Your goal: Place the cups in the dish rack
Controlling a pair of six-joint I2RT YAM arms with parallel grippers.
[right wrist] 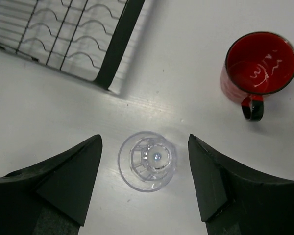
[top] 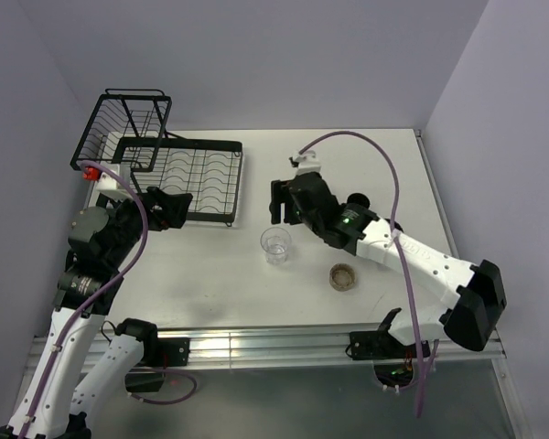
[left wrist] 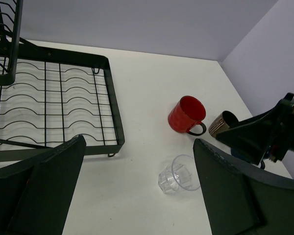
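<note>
A clear glass [top: 275, 245] stands upright on the white table. In the right wrist view the glass [right wrist: 147, 160] sits between the fingers of my open right gripper [right wrist: 144, 142], which hovers over it [top: 284, 215]. A red mug [right wrist: 258, 66] stands just beyond; in the top view my right arm hides it. The left wrist view shows the glass [left wrist: 180, 175], the red mug [left wrist: 186, 115] and a tan cup [left wrist: 221, 123] half hidden behind the right gripper. A low beige cup [top: 343, 276] stands near the front. My left gripper [top: 169, 208] is open and empty at the near edge of the dish rack [top: 221, 178]. The dark blue mug is mostly hidden behind the right gripper.
The rack's tall wire basket [top: 123, 123] stands at the far left corner, and its flat tray [left wrist: 112, 98] lies beside it, also showing in the right wrist view [right wrist: 120, 44]. Walls close the table at the back and on both sides.
</note>
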